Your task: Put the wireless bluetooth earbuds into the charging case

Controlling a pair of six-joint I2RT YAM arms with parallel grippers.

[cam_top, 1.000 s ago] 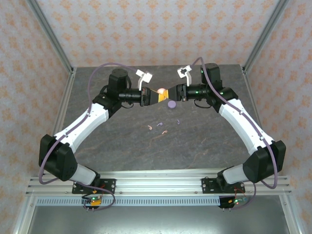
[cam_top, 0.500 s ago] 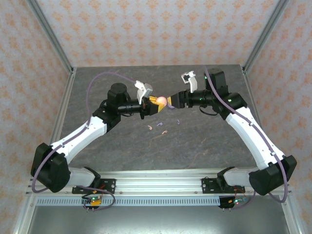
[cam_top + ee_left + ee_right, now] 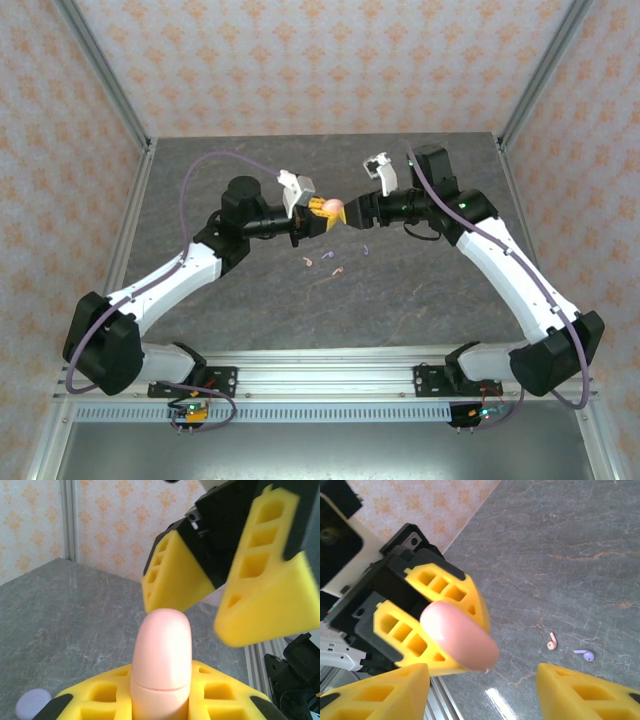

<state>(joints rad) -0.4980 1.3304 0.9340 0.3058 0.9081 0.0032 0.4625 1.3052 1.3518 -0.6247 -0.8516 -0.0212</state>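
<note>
- Left gripper [image 3: 316,210] is clamping the pink case [image 3: 161,650] above the counter [image 3: 420,290].
- Right gripper [image 3: 215,592] is hovering at its tip, jaws apart.
- Earbuds [image 3: 325,257] are lying loose on the counter, probably four.

The top camera sat high behind the arms [image 3: 180,265] and looked down toward 12 o'clock, far off, seeing the whole table [image 3: 280,312]. The left wrist camera looked toward 3 o'clock, very near the pink case [image 3: 162,655]. The right wrist camera looked the other way, toward 9 o'clock, near too. All three saw that case.
</note>
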